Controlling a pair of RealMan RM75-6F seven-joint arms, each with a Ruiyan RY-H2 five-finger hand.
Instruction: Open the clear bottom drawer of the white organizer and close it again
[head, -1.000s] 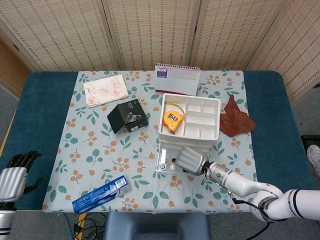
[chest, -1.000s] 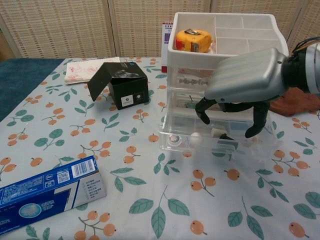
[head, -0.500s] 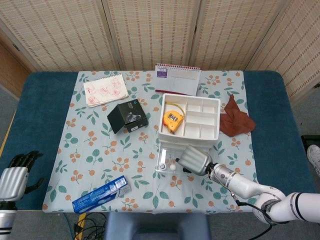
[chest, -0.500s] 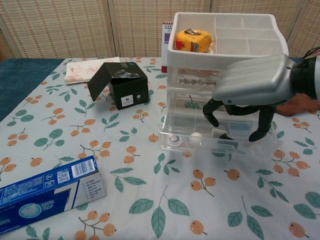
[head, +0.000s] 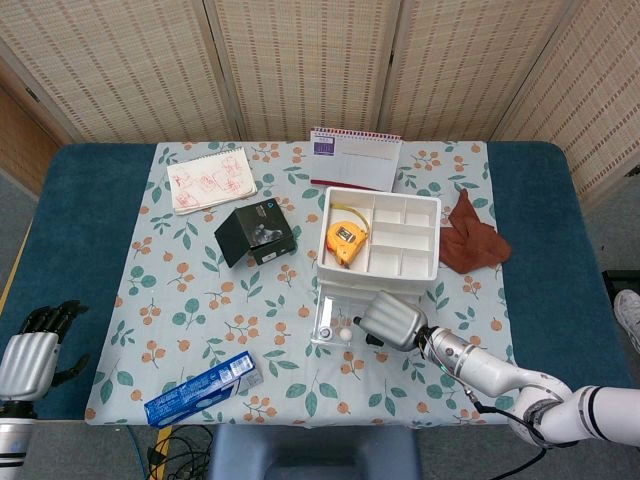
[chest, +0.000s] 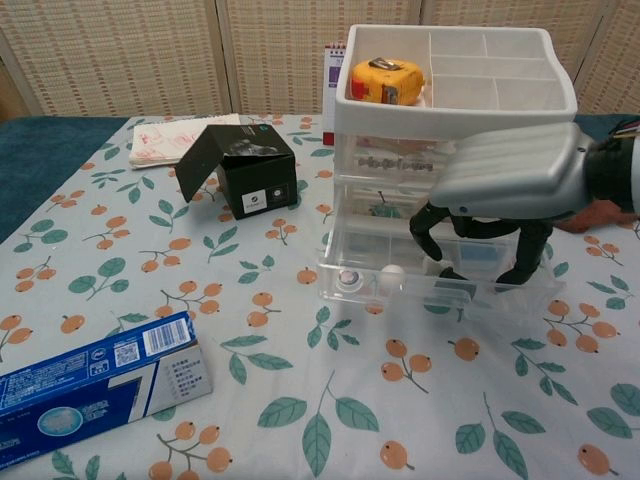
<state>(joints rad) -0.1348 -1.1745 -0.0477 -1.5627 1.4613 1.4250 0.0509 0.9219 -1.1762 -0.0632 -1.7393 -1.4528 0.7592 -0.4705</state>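
Fingers (chest: 432, 222) of the right hand (chest: 505, 185) curl into the pulled-out clear drawer (chest: 400, 275) in chest view, hidden from overhead.

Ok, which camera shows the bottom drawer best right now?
The chest view: the bottom drawer faces it, pulled out, clear front and small contents visible, right hand hooked over it. The head view sees only its top, partly hidden by that hand.
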